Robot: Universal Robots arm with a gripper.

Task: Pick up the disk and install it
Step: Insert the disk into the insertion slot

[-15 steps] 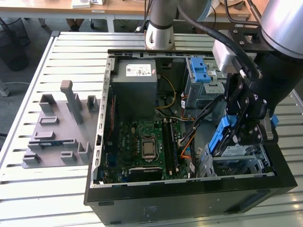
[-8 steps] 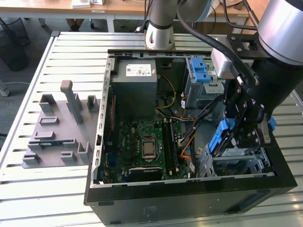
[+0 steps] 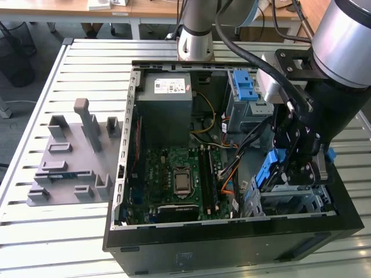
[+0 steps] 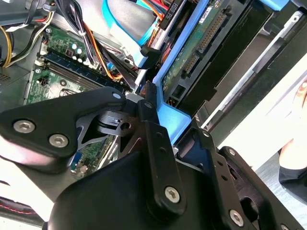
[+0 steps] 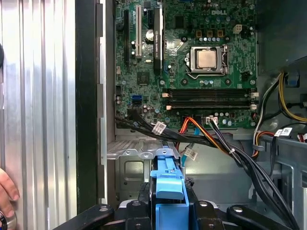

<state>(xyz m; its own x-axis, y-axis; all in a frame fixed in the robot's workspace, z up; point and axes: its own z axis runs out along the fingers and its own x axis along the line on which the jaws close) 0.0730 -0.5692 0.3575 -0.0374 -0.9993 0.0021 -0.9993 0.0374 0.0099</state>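
Observation:
The disk (image 3: 270,171) stands on edge at the open computer case's front corner, on the exterior view's right, with its blue carrier frame showing. My gripper (image 3: 293,159) is shut on it from above. In the second wrist view the disk (image 4: 199,45) shows its green circuit side and blue frame, with one black finger (image 4: 152,122) pressed on the frame's edge. The first wrist view has the blue carrier (image 5: 168,184) clamped in my gripper (image 5: 169,211), just over the metal drive cage (image 5: 136,160). The cage (image 3: 293,197) sits right under the disk.
The case (image 3: 174,246) holds a motherboard (image 3: 177,174), a grey power supply (image 3: 164,107), a light-blue bracket (image 3: 243,84) and cable bundles (image 5: 225,146) running beside the cage. A grey fixture (image 3: 69,156) lies on the slatted table. A person's hand (image 5: 7,191) rests near the case.

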